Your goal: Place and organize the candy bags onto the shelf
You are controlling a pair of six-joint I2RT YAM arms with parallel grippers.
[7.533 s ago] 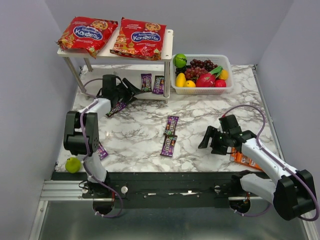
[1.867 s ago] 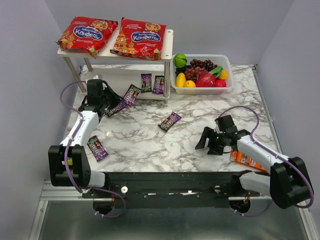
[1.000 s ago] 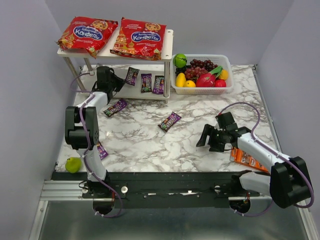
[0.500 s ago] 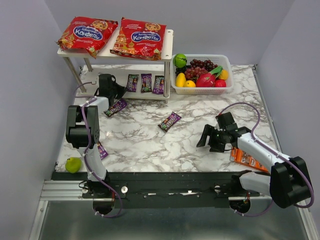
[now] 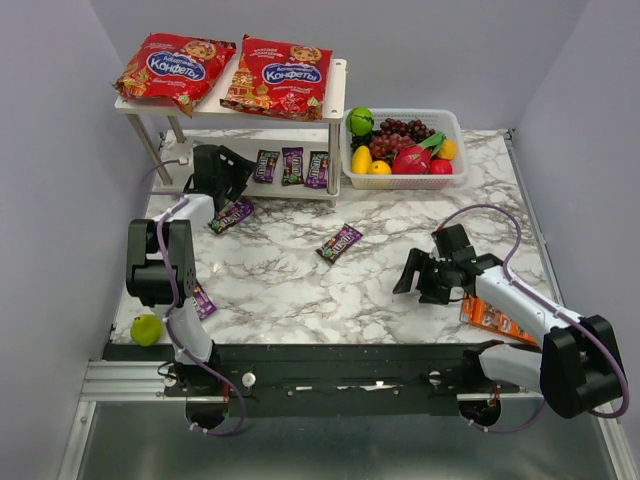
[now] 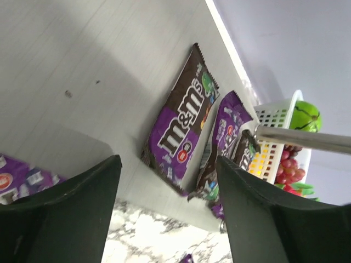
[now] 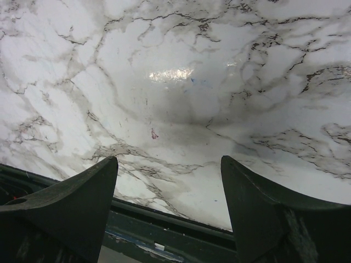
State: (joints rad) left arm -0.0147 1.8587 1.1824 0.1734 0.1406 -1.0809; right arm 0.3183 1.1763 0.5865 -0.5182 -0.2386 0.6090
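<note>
Three purple packets (image 5: 292, 165) lie side by side on the lower board of the shelf (image 5: 337, 95). The left gripper (image 5: 243, 172) is spread wide and holds nothing. The leftmost packet (image 6: 181, 129) lies flat just ahead of its fingers (image 6: 71, 208), not touching them. The right gripper (image 5: 418, 290) is also wide and empty, low over the marble table (image 5: 280, 280). Two red bags (image 5: 277, 75) rest on the top board.
</note>
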